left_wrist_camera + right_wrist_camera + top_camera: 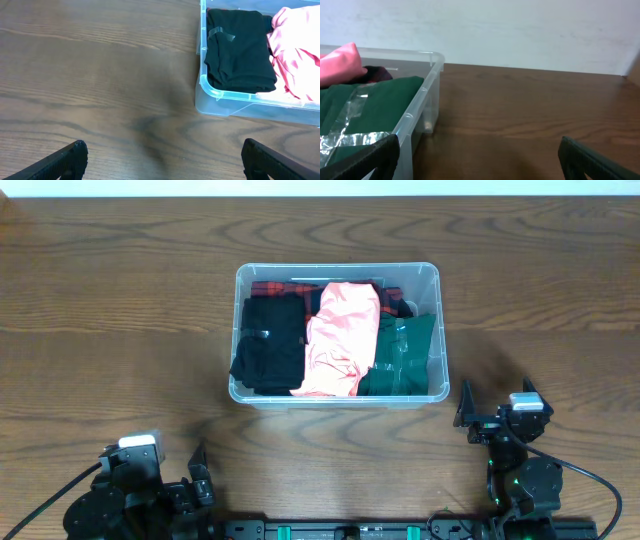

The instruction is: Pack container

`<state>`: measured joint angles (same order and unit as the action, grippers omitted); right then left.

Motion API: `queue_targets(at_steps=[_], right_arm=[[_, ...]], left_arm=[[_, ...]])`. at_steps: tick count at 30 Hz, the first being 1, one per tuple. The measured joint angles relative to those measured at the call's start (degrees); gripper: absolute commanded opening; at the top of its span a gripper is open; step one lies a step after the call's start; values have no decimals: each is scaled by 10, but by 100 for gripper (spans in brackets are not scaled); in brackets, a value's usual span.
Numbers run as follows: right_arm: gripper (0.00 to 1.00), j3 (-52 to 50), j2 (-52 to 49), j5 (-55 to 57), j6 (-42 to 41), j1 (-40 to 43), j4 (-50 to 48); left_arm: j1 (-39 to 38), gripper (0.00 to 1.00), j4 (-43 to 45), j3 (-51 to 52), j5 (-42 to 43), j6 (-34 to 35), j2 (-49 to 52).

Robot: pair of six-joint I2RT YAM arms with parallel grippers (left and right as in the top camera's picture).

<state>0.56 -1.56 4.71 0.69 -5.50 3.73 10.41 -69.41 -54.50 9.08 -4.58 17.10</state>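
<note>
A dark wooden table (120, 300) fills the view, with a pale wall (520, 30) behind its far edge. At the near left corner the left claw (162, 150) hangs high over bare wood, its two black fingers spread wide with nothing between them.

The container (340, 400) stands in the middle of the table, well apart from the left arm but close to the right claw, ahead and to the right of the left claw. It is a clear plastic bin with no lid on it. Folded clothes are packed into it side by side. A black garment (268, 345) lies against the left wall. A pink one (340, 340) is in the middle, bunched higher than the others. A dark green one (405, 355) lies against the right wall, with a shiny clear strip (350, 120) across it. A bit of red plaid cloth (290, 287) shows along the far wall, under the rest.

At the near right the right claw (479, 145) sits beside the bin's near right corner, not touching it. Its fingers are also spread wide and hold nothing.
</note>
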Motion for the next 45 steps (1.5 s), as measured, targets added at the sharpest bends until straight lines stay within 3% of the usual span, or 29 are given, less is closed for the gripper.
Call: queue_targets(at_steps=[12, 24, 31, 45], right_arm=[[99, 0, 0, 0, 0, 0, 0], [99, 0, 0, -1, 0, 0, 0], [99, 0, -1, -2, 0, 0, 0], [99, 0, -2, -2, 0, 0, 0]], left_arm=[[-59, 98, 36, 40, 0, -2, -17], [-95, 98, 400, 375, 1, -2, -155], [-113, 98, 599, 497, -6, -3, -165], [-173, 98, 669, 527, -18, -4, -165]])
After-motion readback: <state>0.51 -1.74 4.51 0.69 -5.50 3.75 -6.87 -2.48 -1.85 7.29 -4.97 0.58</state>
